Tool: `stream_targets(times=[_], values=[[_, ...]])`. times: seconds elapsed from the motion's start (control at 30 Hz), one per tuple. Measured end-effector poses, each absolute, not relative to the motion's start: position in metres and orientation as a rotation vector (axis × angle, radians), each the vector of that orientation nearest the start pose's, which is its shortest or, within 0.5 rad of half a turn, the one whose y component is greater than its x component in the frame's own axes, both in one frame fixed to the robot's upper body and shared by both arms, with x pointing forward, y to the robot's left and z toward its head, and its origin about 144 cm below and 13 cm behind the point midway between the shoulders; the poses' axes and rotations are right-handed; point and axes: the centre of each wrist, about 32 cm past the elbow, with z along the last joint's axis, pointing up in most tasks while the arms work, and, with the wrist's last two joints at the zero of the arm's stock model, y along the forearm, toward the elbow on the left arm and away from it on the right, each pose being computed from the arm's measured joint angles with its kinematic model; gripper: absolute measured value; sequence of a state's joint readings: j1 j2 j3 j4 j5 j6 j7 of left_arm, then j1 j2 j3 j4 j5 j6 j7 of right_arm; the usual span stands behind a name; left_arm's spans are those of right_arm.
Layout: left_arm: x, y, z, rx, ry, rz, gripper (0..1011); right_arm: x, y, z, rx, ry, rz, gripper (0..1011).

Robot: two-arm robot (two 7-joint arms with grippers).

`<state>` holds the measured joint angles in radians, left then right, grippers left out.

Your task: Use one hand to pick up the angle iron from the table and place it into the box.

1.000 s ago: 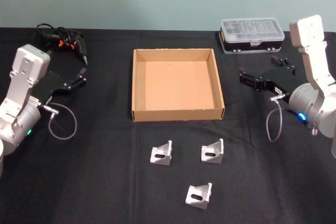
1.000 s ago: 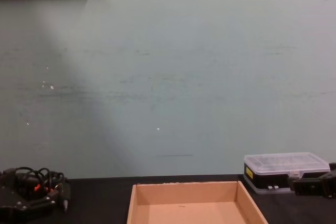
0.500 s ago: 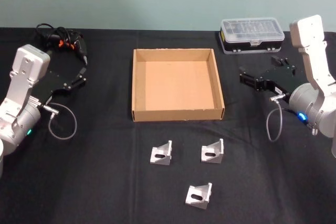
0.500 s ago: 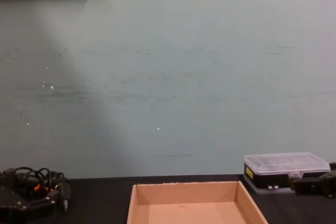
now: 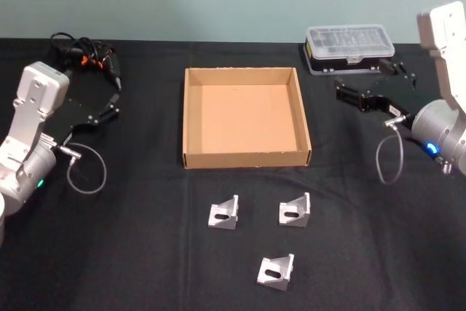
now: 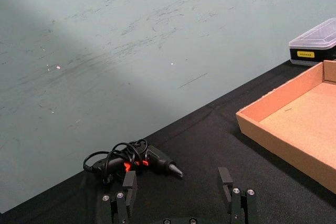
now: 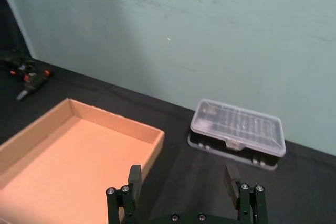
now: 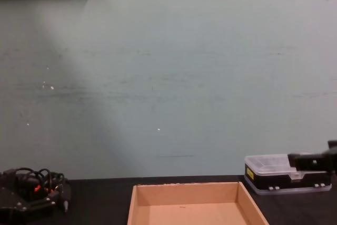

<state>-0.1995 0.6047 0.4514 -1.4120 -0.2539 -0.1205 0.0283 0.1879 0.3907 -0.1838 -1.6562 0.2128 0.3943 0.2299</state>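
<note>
Three silver angle irons lie on the black table (image 5: pixel 145 253) in front of the box: one on the left (image 5: pixel 223 213), one on the right (image 5: pixel 295 210), one nearest me (image 5: pixel 275 272). The tan cardboard box (image 5: pixel 246 158) stands open and empty in the middle, also seen in the right wrist view (image 7: pixel 152 139) and chest view (image 8: pixel 184 191). My right gripper (image 5: pixel 340 92) hangs open above the table, right of the box and well behind the angle irons; its jaws (image 7: pixel 183 177) hold nothing. My left gripper (image 5: pixel 115 100) is parked open at the left (image 6: pixel 177 181).
A clear-lidded plastic case (image 5: pixel 350 47) with a black base sits at the back right, just behind my right gripper (image 8: pixel 295 160). A black corded tool (image 5: pixel 87 56) with orange marks lies at the back left. A pale green wall closes off the table's far edge.
My right arm has risen and drawn back toward the plastic case; in the chest view its gripper now stands higher, in front of the case's lid. The left arm and angle irons are unmoved.
</note>
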Motion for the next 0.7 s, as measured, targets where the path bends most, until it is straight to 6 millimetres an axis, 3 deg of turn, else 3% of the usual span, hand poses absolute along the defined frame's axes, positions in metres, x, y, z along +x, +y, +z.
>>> stream_targets(times=[0.7], values=[[0.489, 0.310, 1.140, 0.304, -0.285, 1.248, 1000, 0.495, -0.289, 1.296, -0.329, -0.004, -0.871, 1003]])
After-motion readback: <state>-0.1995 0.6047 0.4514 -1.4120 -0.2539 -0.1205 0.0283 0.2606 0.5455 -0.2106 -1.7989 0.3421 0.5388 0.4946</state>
